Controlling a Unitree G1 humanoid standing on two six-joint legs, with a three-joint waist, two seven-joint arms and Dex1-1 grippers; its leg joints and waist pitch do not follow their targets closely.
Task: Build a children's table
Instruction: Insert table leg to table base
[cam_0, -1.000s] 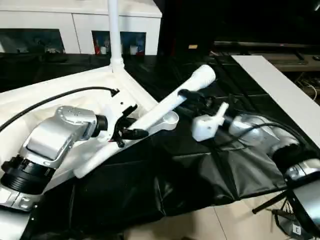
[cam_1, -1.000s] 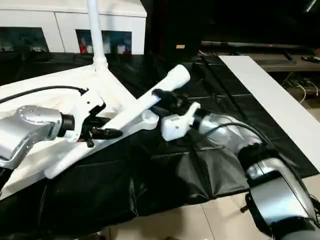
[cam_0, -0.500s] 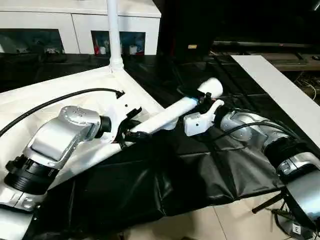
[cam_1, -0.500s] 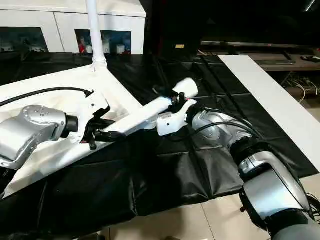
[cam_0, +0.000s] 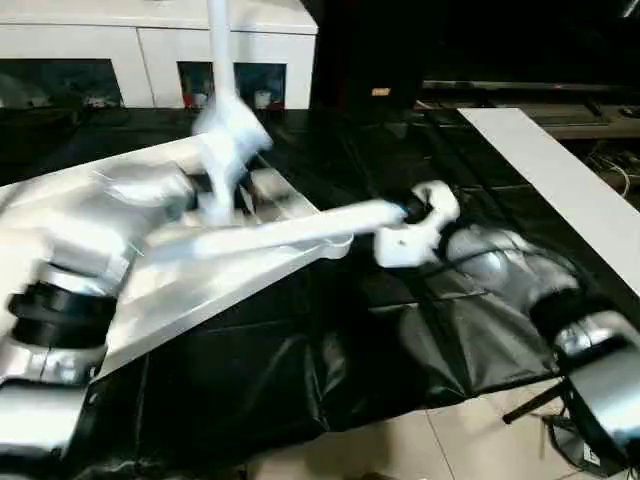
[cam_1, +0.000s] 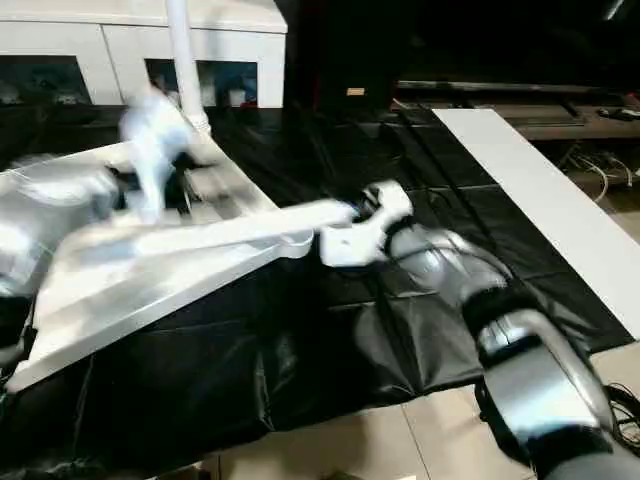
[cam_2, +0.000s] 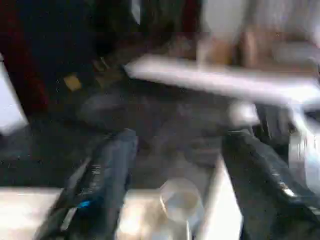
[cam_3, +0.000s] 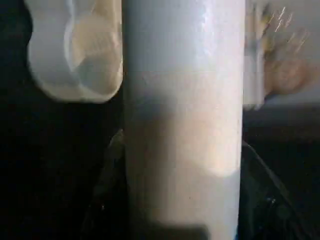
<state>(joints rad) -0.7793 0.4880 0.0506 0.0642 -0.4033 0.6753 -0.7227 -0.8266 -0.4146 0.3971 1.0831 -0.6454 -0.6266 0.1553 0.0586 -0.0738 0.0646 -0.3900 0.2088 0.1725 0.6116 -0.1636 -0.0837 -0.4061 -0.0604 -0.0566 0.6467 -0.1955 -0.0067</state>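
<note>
The white tabletop (cam_0: 200, 290) lies upside down on the left, with one white leg (cam_0: 217, 50) standing upright in its far corner. A second leg (cam_0: 280, 228) lies almost level across the tabletop's near corner. My right gripper (cam_0: 408, 212) is shut on that leg's right end. In the right wrist view the leg (cam_3: 182, 125) runs between the fingers, beside a round corner socket (cam_3: 75, 55). My left gripper (cam_0: 228, 135) is a blur above the tabletop, apart from the leg. In the left wrist view its fingers (cam_2: 110, 175) stand open with nothing between them.
A black sheet (cam_0: 330, 350) covers the table under the work. A white cabinet with dark glass doors (cam_0: 150, 60) stands at the back. A long white board (cam_0: 560, 180) lies at the right. Tiled floor shows at the near edge.
My left gripper has opened, let go of the loose leg and swung up and away over the tabletop. The leg has dropped from a steep slant to almost level, with my right gripper still on it.
</note>
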